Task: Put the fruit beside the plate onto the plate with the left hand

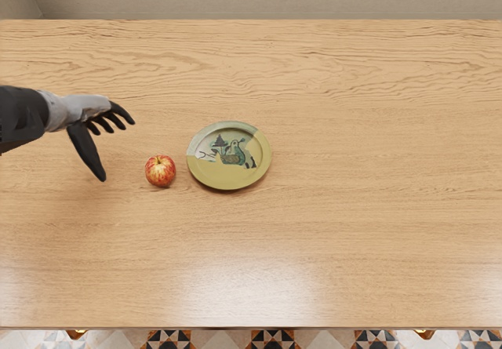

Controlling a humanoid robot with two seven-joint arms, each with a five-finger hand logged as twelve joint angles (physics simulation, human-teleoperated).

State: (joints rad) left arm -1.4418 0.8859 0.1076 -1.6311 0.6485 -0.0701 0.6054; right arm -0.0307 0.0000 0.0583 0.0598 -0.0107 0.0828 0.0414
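Wooden table (329, 239), patterned tile floor (274, 339)

Apple (160, 170) just left of plate (229, 155) — apart.

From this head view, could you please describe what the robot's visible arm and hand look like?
Only the left arm shows. Its forearm has a dark, near-black casing, followed by a light grey section over the wrist and the back of the left hand. The fingers are slim, black and tapering. No cables or markings are visible.

No legible text anywhere.
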